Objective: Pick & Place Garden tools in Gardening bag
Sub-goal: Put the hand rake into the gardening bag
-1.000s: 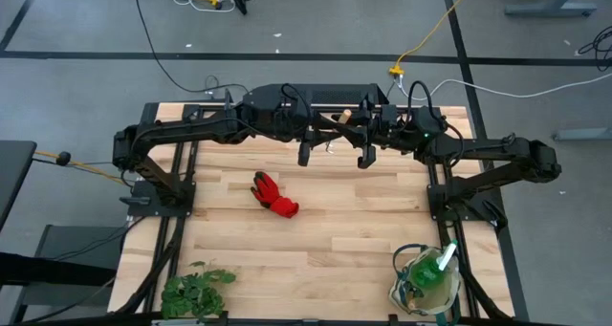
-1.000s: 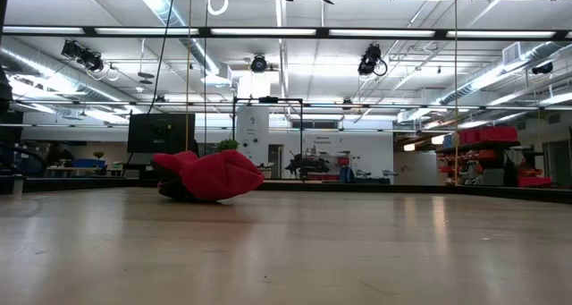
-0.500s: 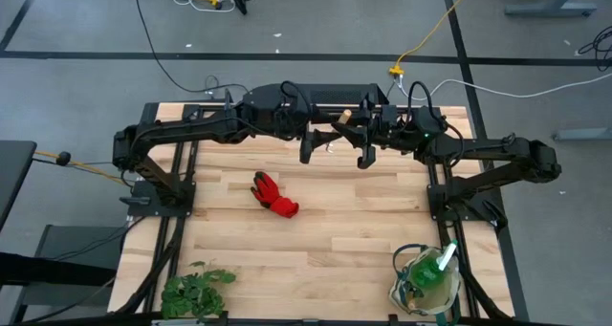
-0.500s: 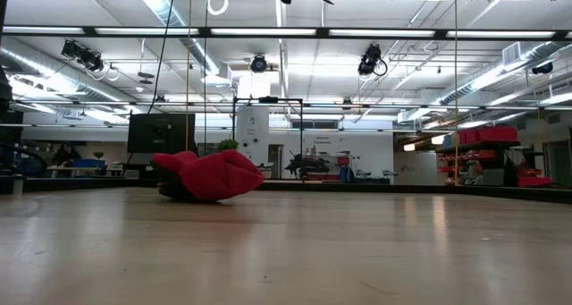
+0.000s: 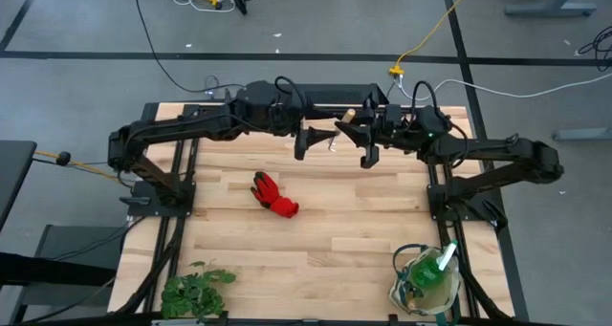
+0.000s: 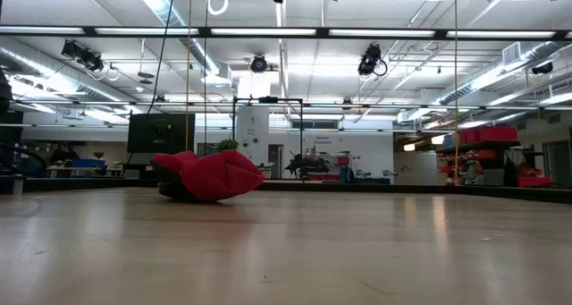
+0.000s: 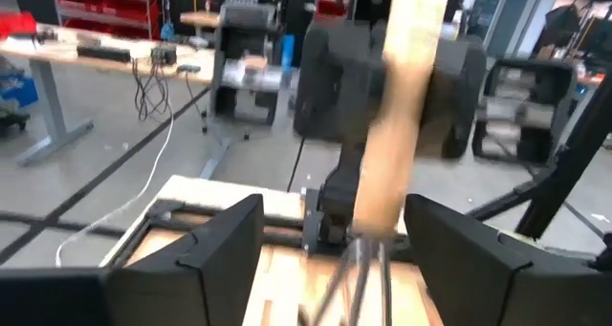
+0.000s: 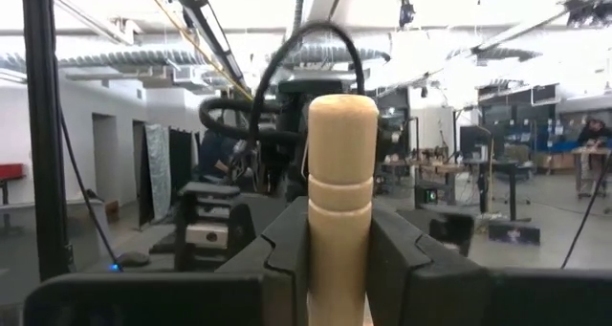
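Two grippers meet at the table's 12 o'clock in the high view: the left gripper (image 5: 308, 138) spread, the right gripper (image 5: 363, 140) pinching the hand rake (image 5: 346, 117). Red glove (image 5: 273, 195) lies mid-table; plant bunch (image 5: 194, 289) at 7; gardening bag (image 5: 426, 281), holding the spray bottle (image 5: 444, 259), at 5. Right wrist view: fingers (image 8: 287, 245) clamp the wooden handle (image 8: 340, 192).

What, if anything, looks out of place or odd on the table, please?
Nothing looks spilled or damaged. The red glove lies crumpled mid-table, outside the gardening bag; the right hand holds a wooden-handled tool aloft.
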{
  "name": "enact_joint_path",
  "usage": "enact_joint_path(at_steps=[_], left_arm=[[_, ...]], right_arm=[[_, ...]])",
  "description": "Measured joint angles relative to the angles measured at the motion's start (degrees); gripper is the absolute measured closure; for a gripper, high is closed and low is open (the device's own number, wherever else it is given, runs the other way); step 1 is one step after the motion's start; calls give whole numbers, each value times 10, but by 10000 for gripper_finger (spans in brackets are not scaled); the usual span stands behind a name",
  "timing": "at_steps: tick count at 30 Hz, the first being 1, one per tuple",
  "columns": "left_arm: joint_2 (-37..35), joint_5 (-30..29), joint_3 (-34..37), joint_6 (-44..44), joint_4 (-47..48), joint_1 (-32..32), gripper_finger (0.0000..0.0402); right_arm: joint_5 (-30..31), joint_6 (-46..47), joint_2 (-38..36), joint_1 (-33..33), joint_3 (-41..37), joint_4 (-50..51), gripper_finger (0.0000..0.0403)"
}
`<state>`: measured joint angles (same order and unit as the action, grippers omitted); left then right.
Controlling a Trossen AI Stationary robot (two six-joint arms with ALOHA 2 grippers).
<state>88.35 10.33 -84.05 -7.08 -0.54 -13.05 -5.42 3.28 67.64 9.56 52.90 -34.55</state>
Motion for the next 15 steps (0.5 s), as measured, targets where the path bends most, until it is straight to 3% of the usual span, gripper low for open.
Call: enact_joint_path(at_steps=[15], left_arm=[[-71,4,0,-2,50,-1,193]], right_arm=[[0,-53,-84,0,0,106,330]])
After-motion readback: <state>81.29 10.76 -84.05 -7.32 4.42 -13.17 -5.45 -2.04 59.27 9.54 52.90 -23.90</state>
